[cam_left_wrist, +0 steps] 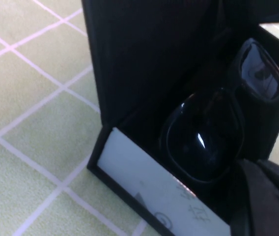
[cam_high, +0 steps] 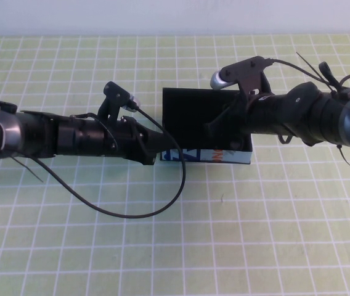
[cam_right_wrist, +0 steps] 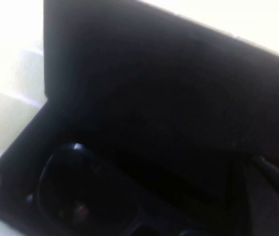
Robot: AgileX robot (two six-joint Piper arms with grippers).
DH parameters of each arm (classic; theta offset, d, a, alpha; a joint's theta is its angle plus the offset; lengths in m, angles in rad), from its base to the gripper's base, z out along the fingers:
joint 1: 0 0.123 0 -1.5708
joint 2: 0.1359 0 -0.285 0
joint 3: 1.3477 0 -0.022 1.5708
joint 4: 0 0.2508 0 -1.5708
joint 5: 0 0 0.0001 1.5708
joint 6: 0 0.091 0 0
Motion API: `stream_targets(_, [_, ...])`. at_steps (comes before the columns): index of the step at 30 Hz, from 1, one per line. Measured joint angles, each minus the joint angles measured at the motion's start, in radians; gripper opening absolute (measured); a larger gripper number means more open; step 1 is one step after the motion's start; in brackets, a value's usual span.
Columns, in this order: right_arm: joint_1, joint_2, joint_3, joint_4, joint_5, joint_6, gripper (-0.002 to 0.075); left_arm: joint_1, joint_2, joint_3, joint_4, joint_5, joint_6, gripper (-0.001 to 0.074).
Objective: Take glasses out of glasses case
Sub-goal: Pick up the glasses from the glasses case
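The glasses case (cam_high: 215, 156) lies at the table's middle, its black lid (cam_high: 190, 114) standing open and its white printed front facing me. The black glasses (cam_left_wrist: 206, 142) lie inside, dark lenses up; one lens also shows in the right wrist view (cam_right_wrist: 75, 189). My left gripper (cam_high: 164, 150) is at the case's left end, by the front wall (cam_left_wrist: 144, 177). My right gripper (cam_high: 219, 128) reaches into the case from the right, low over the glasses and in front of the lid (cam_right_wrist: 169, 88). The arms hide the glasses in the high view.
The table is covered with a green mat with a white grid (cam_high: 175, 246). A black cable (cam_high: 162, 206) loops from the left arm over the mat in front of the case. A white wall runs along the back edge.
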Motion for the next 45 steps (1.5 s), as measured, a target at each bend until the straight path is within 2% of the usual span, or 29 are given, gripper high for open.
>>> stream_targets(5, [-0.004, 0.008, -0.026, 0.005, 0.107, 0.014, -0.0015, 0.000, 0.000, 0.000, 0.000, 0.000, 0.000, -0.0004])
stream_targets(8, [-0.004, 0.002, -0.083, -0.047, 0.206, 0.094, -0.0015, 0.000, 0.000, 0.000, 0.000, 0.000, -0.002, -0.0004])
stream_targets(10, [-0.004, -0.007, -0.133, -0.138, 0.302, 0.198, -0.0015, 0.000, 0.000, 0.000, 0.000, 0.000, -0.002, -0.0004])
stream_targets(15, [-0.004, -0.008, -0.334, -0.514, 0.682, 0.545, -0.0015, 0.000, 0.000, 0.000, 0.000, 0.000, -0.002, -0.0004])
stream_targets(19, [-0.004, -0.006, -0.469, -0.655, 0.857, 0.620, -0.0016, 0.000, 0.000, 0.000, 0.000, 0.000, -0.002, -0.0004])
stream_targets(29, [-0.004, 0.032, -0.537, -0.648, 0.991, 0.386, -0.0016, 0.000, 0.000, 0.000, 0.000, 0.000, -0.006, -0.0004])
stream_targets(38, [-0.004, 0.105, -0.576, -0.653, 1.003, 0.199, -0.0016, 0.000, 0.000, 0.000, 0.000, 0.000, -0.008, -0.0004])
stream_targets(45, [-0.004, 0.168, -0.710, -0.656, 1.004, 0.157, -0.0016, 0.000, 0.000, 0.000, 0.000, 0.000, -0.021, -0.0004])
